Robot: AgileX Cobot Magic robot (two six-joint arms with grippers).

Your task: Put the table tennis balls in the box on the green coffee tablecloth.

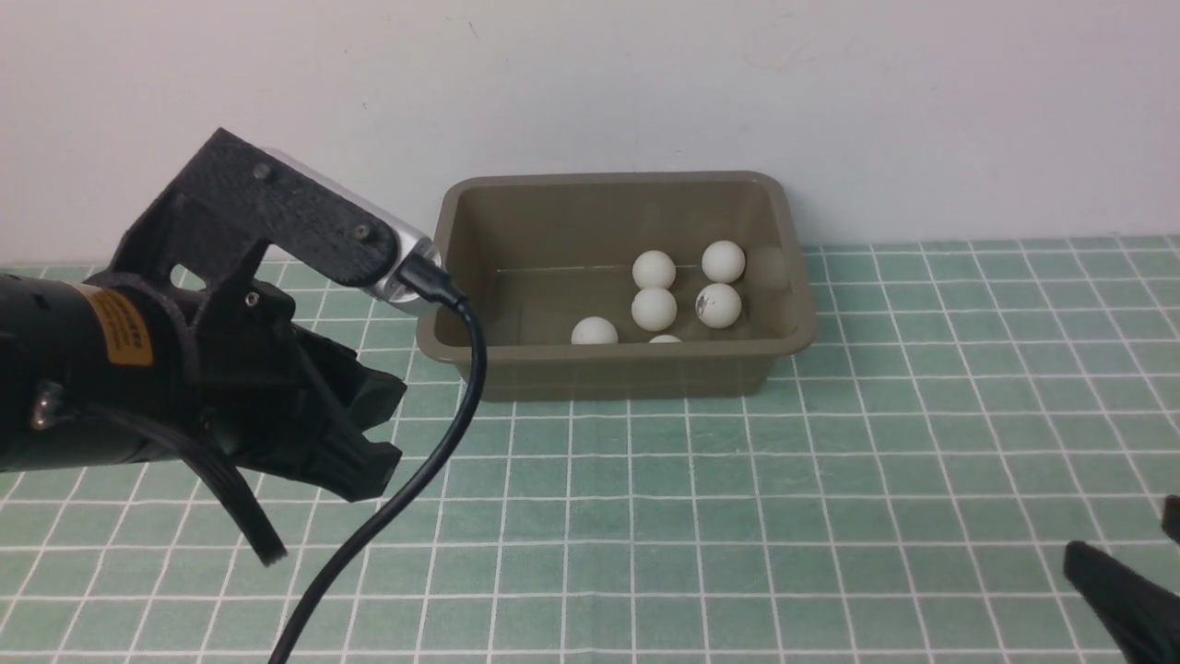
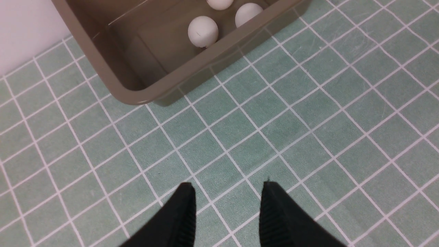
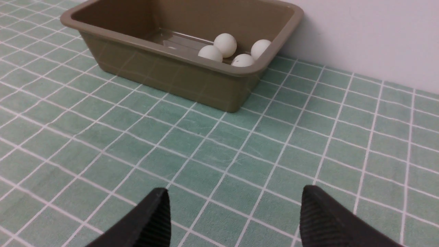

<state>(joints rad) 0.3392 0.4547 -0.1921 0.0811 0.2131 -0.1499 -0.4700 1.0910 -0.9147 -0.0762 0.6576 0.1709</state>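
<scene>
Front view: table tennis balls (image 1: 654,308) are sitting in the box (image 1: 779,346).
Both hands are hanging spread and holding nothing, because no balls are lying on the green coffee tablecloth (image 1: 830,507).

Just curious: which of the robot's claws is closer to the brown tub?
The left. The left gripper hangs open just off the box's near-left corner; the right gripper, also open, hangs farther back over the tablecloth.

From my seat, the left arm (image 1: 138,369) reaches in from nine o'clock, its left gripper (image 2: 228,209) held aloft with fingers parted and nothing between them. The right gripper (image 3: 233,219) hangs at five o'clock (only a black tip shows in front), fingers spread wide, empty.
</scene>
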